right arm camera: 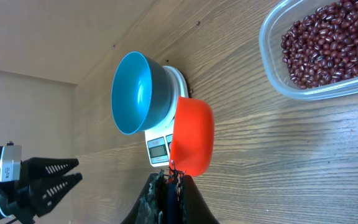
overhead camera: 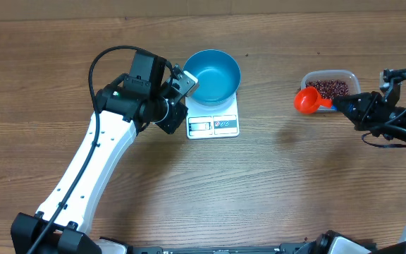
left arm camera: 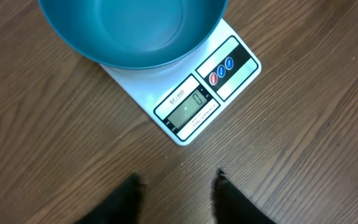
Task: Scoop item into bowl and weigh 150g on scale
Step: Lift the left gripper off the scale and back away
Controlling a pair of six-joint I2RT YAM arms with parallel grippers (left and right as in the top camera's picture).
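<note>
One blue bowl [overhead camera: 213, 74] sat on one white scale [overhead camera: 213, 125]; its panel read "SF-400", the display "0", beside three buttons, one red and two blue. One clear tub [overhead camera: 328, 72] held the beans [overhead camera: 330, 88], well apart on the desk [overhead camera: 273, 190]. The left jaws stood spread and empty near the scale. The right jaws pinched the handle of one red scoop [overhead camera: 306, 100] beside the tub.

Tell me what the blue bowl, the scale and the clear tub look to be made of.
The blue bowl: likely plastic, smooth, soft sheen, uniform colour. The scale: white plastic by its look, glossy, printed button panel. The clear tub: thin transparent plastic; the beans show through its wall.
</note>
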